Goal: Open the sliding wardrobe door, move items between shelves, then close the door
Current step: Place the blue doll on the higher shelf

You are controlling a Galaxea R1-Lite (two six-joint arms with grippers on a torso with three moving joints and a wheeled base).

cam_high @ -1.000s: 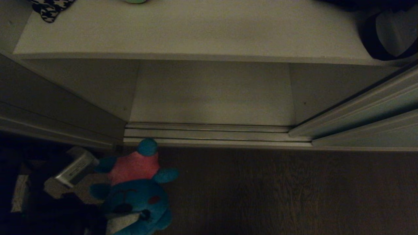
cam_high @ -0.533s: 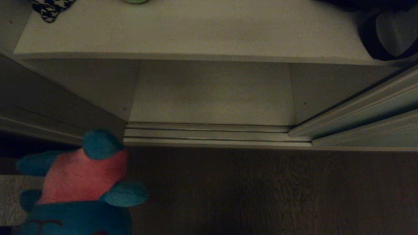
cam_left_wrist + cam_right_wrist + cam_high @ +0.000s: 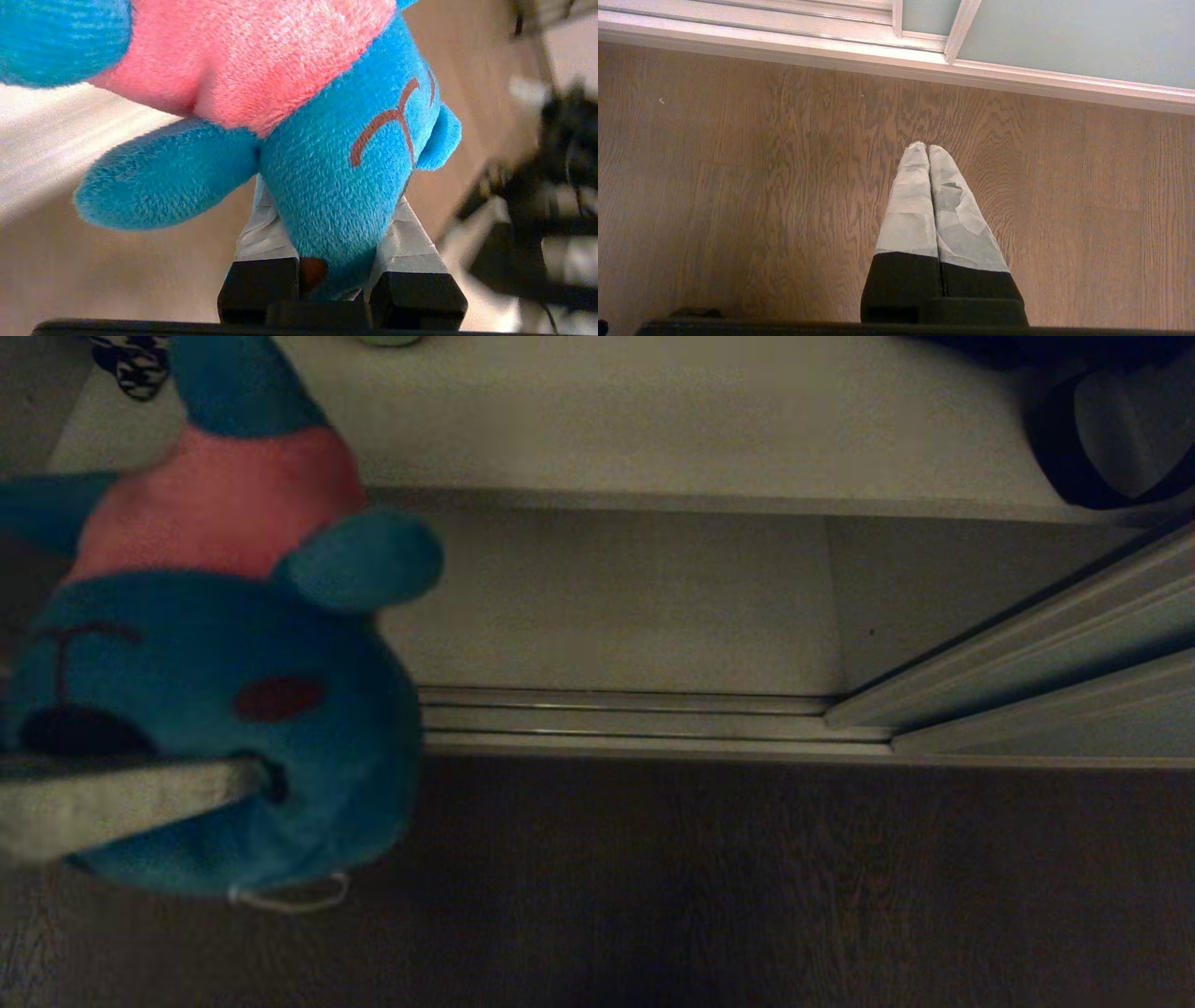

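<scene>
One teal-blue plush toy (image 3: 233, 709) with a pink torso, a dark red cheek patch and a small white loop hangs at the left, its head clenched in the left gripper (image 3: 334, 242), before two off-white shelves (image 3: 653, 420). The right gripper (image 3: 928, 151) is pressed shut above the wooden floor (image 3: 738, 186), near the sliding wardrobe door (image 3: 1064, 32).

Floor (image 3: 747, 887): dark brown wood with wavy grain.
Rails (image 3: 625, 719): pale strips along the floor's far edge.
Light: dim.
Checked cloth (image 3: 135, 359): black and white, far left corner.
</scene>
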